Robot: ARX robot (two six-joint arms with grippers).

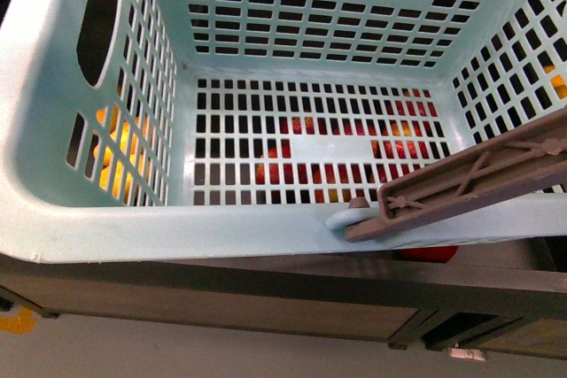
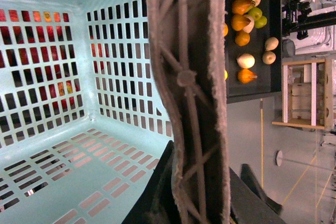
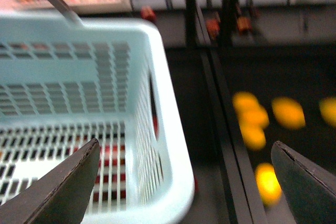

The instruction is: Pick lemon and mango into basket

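The turquoise basket (image 1: 89, 219) fills the front view, and nothing lies inside it. Its brown-grey handle (image 1: 469, 183) crosses the lower right corner. In the left wrist view my left gripper (image 2: 202, 190) is shut on that handle (image 2: 189, 77), a black finger on each side. My right gripper (image 3: 184, 145) is open above the basket's near corner (image 3: 170, 129), with nothing between its fingers. Blurred yellow fruits (image 3: 268, 182) lie on the dark shelf beside it; I cannot tell which is the lemon. Red fruit (image 1: 283, 170) shows through the base slots, but I cannot make out the mango.
A dark tray (image 2: 262, 85) holds orange fruits (image 2: 242, 6), pale pears (image 2: 245, 60) and green apples (image 2: 255, 13) beyond the handle. Yellow fruit (image 1: 113, 157) shows through the basket's left wall. A metal shelf edge (image 1: 266, 285) runs below the basket. The right wrist view is blurred.
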